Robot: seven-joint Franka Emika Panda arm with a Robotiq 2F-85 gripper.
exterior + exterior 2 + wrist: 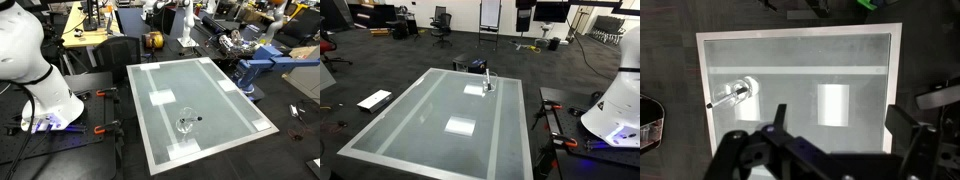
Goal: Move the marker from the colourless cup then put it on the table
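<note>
One thin black marker (197, 119) pokes out of one tiny see-through cup (185, 127) on the one pale table (230, 90). The claw (837, 115) is spread wide, gripping nothing.

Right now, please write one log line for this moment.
step: marker not yet picked | marker: in cup | cup: on table | gripper: open, above table, apart from cup

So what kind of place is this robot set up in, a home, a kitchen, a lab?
Most likely a robotics lab in an open office-style room: a whiteboard and a rolling office chair stand on dark carpet in an exterior view, and a workbench cluttered with equipment sits beyond the table.
</note>
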